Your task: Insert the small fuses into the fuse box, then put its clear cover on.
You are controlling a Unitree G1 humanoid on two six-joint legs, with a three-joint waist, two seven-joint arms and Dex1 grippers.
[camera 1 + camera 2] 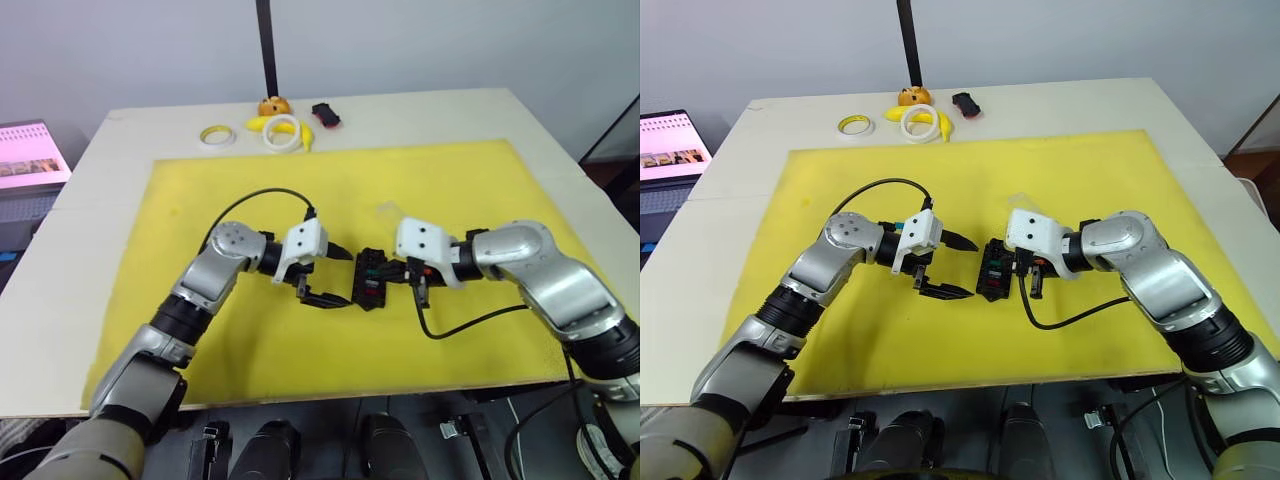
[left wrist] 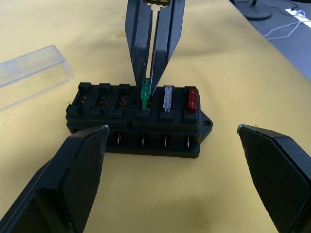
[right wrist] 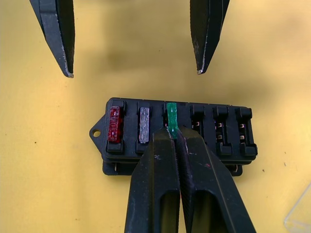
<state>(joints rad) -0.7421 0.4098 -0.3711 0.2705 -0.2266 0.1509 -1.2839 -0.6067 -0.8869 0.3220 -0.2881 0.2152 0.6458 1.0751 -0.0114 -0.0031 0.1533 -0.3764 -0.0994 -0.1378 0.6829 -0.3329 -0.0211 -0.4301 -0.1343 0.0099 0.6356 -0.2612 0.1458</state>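
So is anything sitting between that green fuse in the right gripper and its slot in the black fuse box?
Nothing visible. The right gripper is shut on the small green plastic fuse, already at the third slot of the black rectangular fuse box. The open left gripper stands clear.

A: What carries everything?
B: A pale wooden surface [image 1: 90,200], most of it under a yellow mat [image 1: 440,180]; a black post [image 1: 266,45] rises at its far edge.
A: And behind it?
B: A plain light-grey wall [image 1: 450,40]; even light, soft shadows.
A: Anything beside it?
B: A laptop [image 1: 665,150] on the robot's left, screen lit pink and white; dark floor past the right corner.
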